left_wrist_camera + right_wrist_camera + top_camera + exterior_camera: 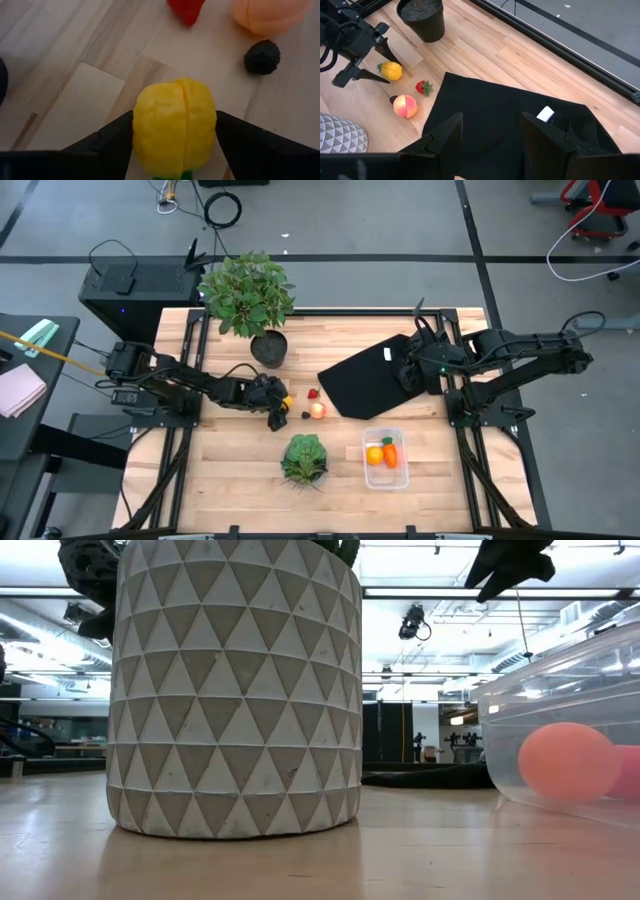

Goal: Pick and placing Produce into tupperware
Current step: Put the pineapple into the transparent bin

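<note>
1. The left gripper (279, 402) sits near the middle of the desk (230, 470), at about 5 o'clock from the potted plant (248, 293) in the high view.
2. Its fingers (107, 140) pinch the yellow piece (174, 127): in the left wrist view one dark finger presses on each side of it, and the ribbed yellow body fills the gap between them, with a bit of green at its base.
3. In the right wrist view the same yellow piece (390, 70) shows held between the left fingers just above the desk.
4. A tiny red piece (313, 393), strawberry-like, lies just at 3 o'clock of the left gripper in the high view, and the pale peach-coloured ball (318, 410) lies near it at about 4 o'clock, with a small black berry (306, 416) touching or just beside the ball.
5. The tupperware (385, 460) stands at 4 o'clock from the left gripper, well apart; an orange ball (374, 456) and an orange carrot (389, 450) lie inside, side by side.
6. A small leafy plant in a patterned pot stands at 9 o'clock of the tupperware.
7. The right gripper (410, 372) hangs over the black cloth (365, 385), its fingers (445, 135) spread and holding nothing.
</note>
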`<action>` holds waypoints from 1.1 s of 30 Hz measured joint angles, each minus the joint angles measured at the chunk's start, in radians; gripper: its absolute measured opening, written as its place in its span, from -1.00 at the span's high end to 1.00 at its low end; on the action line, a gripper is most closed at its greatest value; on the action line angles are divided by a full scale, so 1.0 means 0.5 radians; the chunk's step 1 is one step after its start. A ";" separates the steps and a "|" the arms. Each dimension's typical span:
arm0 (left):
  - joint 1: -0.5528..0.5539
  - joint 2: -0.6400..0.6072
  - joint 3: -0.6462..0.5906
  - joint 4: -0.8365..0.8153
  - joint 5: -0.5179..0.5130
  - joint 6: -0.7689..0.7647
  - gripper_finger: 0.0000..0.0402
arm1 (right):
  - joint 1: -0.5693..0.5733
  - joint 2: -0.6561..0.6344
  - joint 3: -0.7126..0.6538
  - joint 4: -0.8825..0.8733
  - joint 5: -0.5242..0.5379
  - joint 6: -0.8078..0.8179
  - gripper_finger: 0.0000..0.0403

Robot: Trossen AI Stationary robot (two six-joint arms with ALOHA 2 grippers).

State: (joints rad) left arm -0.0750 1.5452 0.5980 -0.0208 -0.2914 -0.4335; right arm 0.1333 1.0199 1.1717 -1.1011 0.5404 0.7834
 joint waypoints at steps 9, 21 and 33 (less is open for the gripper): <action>0.000 0.000 0.000 0.004 -0.004 -0.001 -0.11 | 0.000 0.000 0.000 0.000 0.001 0.000 -0.02; 0.000 0.000 0.059 0.017 0.000 -0.051 -0.16 | 0.000 0.000 0.000 -0.001 0.001 -0.001 -0.02; 0.000 0.000 0.466 -0.018 0.000 0.236 -0.16 | 0.000 0.000 0.000 -0.002 0.001 -0.002 -0.02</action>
State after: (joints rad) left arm -0.0750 1.5452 0.8309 -0.0296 -0.2914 -0.3157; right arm 0.1332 1.0202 1.1717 -1.1019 0.5407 0.7821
